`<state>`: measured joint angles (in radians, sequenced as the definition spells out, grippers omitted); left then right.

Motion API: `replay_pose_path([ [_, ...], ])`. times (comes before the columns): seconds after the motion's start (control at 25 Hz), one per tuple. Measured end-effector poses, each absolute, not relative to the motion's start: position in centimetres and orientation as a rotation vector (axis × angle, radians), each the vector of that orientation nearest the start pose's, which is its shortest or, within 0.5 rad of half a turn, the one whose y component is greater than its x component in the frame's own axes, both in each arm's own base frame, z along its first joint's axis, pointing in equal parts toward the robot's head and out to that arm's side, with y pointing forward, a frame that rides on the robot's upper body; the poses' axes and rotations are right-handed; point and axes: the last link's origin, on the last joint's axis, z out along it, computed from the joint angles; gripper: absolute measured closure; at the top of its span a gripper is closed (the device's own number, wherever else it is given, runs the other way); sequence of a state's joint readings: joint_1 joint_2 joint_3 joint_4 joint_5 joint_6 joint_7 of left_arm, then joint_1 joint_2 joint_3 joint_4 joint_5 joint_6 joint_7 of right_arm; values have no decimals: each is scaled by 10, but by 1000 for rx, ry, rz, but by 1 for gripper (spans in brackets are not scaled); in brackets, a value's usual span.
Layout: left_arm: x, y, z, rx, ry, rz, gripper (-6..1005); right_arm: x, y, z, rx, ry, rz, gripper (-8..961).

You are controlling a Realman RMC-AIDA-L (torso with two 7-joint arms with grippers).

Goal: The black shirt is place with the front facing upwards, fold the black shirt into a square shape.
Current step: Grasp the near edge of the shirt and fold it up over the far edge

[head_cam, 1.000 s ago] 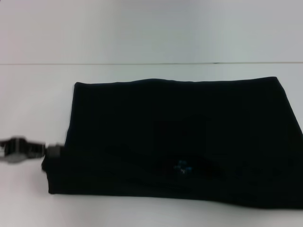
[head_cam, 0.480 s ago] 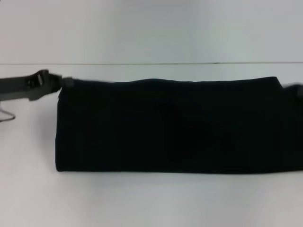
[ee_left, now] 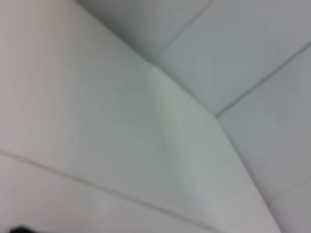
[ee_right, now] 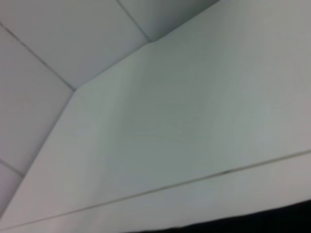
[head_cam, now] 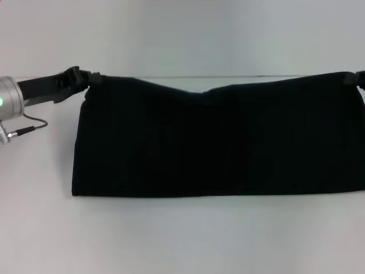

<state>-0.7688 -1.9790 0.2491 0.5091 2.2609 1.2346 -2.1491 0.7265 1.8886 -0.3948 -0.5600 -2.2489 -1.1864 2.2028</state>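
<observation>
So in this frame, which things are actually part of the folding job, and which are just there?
Part of the job:
- black shirt, top edge lifted, sagging in the middle
- left gripper, at the shirt's top left corner
- right gripper, at the top right corner, mostly out of frame

Just there:
- white table
- grey cable by the left arm

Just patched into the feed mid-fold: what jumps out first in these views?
The black shirt fills the middle of the head view as a wide dark band, its top edge lifted and sagging in the centre while its lower edge lies on the white table. The left gripper pinches the shirt's upper left corner, and the right gripper sits at the upper right corner, mostly out of frame.
</observation>
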Motion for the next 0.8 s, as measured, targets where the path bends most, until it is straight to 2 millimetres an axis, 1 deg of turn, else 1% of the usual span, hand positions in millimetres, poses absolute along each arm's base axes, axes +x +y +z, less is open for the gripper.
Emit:
replay_pose_path([
  [0.04, -272, 425, 54, -1968, -1580, -899, 896, 297, 430, 98, -1954, 1507, 668, 910],
  [0.16, -273, 428, 55, -1921, -1568, -938, 893, 296, 435, 93, -1922, 1482, 659, 899],
  [0.28, -275, 431, 54, -1890, -1562, -949, 889, 295, 441, 90, -1882, 1464, 666, 887],
  [0.44, -273, 436, 48, -1880, -1529, -938, 884, 291, 448, 81, -1841, 1421, 681, 872],
  [0.52, -272, 439, 43, -1869, -1514, -928, 882, 289, 452, 74, -1823, 1378, 681, 864],
  [0.64, -276, 442, 36, -1790, -1519, -917, 878, 286, 457, 61, -1795, 1306, 659, 853],
  [0.68, -277, 444, 32, -1757, -1521, -913, 877, 286, 458, 57, -1783, 1285, 644, 849],
  [0.8, -276, 445, 21, -1732, -1488, -891, 873, 286, 462, 40, -1757, 1231, 576, 838],
])
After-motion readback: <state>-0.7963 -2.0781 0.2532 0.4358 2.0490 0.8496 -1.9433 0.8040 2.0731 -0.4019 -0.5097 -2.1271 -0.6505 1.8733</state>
